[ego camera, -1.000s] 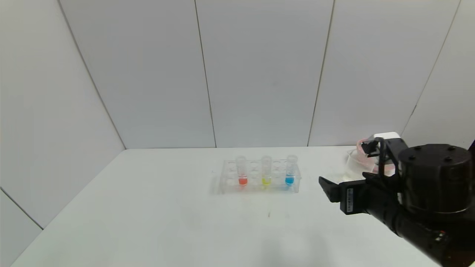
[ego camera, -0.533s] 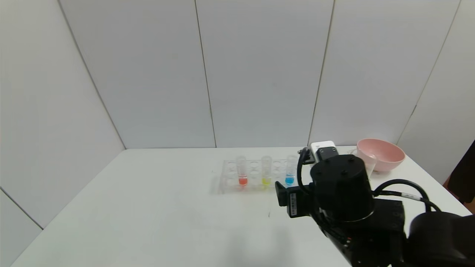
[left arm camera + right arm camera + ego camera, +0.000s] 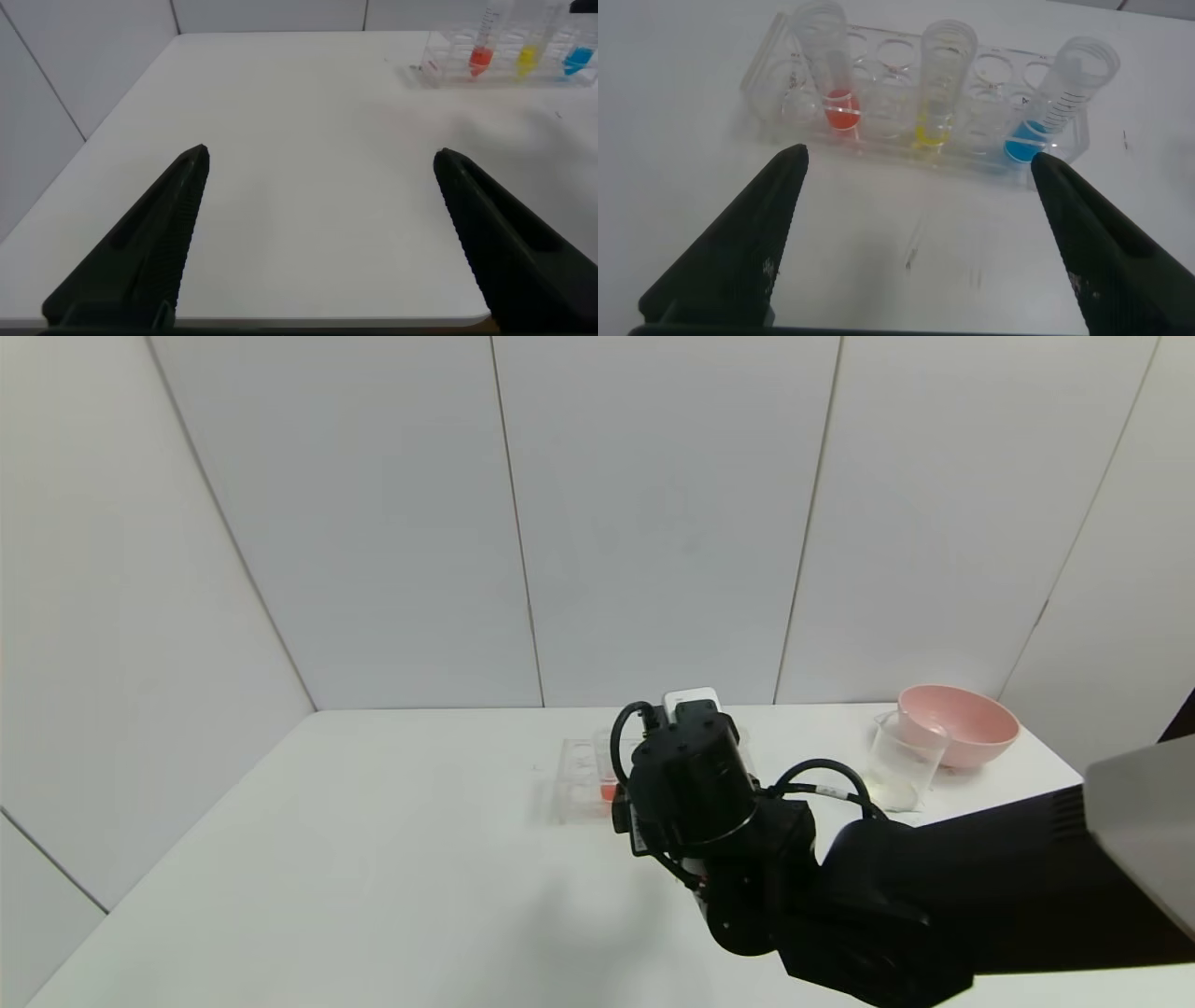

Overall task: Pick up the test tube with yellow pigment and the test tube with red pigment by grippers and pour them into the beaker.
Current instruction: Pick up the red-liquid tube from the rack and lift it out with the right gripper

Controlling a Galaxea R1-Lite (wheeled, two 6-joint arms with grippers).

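Observation:
The clear tube rack holds three upright tubes: the test tube with red pigment, the test tube with yellow pigment and a blue-liquid tube. My right gripper is open and empty, just in front of the rack, with the yellow tube centred between its fingers. In the head view the right arm's wrist hides the yellow and blue tubes; only the red tube's liquid shows. The beaker stands at the right. My left gripper is open and empty over the table's near left part.
A pink bowl sits behind the beaker at the far right. The left wrist view shows the rack far off. The white table has walls at its back and left.
My right arm has swept left from the table's right side to just in front of the rack, uncovering the beaker and bowl and covering the yellow and blue tubes.

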